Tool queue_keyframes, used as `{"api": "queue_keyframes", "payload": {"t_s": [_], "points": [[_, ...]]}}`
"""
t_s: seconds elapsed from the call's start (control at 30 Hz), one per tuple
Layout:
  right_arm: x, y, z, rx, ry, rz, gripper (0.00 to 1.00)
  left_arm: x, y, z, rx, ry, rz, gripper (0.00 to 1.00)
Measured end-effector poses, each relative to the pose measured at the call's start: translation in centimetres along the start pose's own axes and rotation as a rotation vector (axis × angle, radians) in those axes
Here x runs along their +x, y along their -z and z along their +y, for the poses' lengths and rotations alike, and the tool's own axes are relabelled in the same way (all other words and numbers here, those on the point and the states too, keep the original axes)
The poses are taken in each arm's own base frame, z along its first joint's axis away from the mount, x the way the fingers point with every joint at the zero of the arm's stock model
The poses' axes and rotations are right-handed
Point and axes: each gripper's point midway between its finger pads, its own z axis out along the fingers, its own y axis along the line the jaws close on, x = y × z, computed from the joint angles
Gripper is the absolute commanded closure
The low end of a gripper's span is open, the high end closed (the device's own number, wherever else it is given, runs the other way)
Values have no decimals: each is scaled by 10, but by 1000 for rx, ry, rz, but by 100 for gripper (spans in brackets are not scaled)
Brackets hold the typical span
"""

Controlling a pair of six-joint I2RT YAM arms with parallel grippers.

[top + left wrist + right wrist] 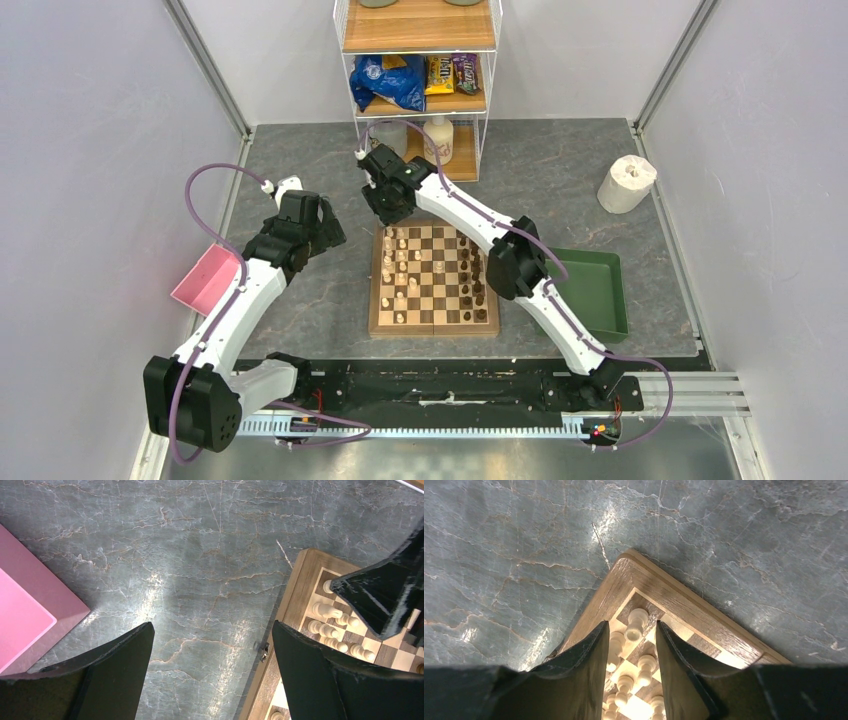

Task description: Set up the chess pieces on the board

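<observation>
The board (434,328) lies at the table's middle. Cream chess pieces (400,270) stand on its left side and dark ones (470,275) stand along its right side. My right gripper (388,212) hovers over the board's far left corner. In the right wrist view the board (624,580) shows that corner, and a cream piece (638,615) stands upright on the corner square. The right gripper (631,624) is part open above this piece, with a gap on each side. My left gripper (212,625) is open and holds nothing. It hangs over bare table just left of the board (295,595).
A pink tray (205,280) sits at the left table edge and a green tray (590,290) to the right of the board. A paper roll (627,183) stands far right. A shelf rack (420,80) with snacks rises behind the board.
</observation>
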Motion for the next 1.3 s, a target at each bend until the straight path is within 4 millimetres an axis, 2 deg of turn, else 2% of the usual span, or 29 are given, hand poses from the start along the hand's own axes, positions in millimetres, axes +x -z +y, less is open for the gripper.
{"api": "queue_keyframes", "payload": {"t_s": [0.1,0.3,0.47,0.7,0.9,1.07,1.3], "points": [[-6,10,-5,4,-9,-18,53,0,0,0,-1,-1,0,5],[-13,46,-25,29,-49,-54,53,0,0,1,-3,1,-1,5],[-6,63,-39,52,-79,-54,54,0,0,1,-2,1,0,5],[11,55,-41,57,-91,-8,53,0,0,1,-2,1,-1,5],[5,54,-34,23,-104,-18,51,0,0,1,-2,1,0,5],[-2,44,-29,-2,-112,-26,53,0,0,1,-4,0,2,5],[6,25,-28,-6,-116,6,56,1,0,1,-4,0,2,5]]}}
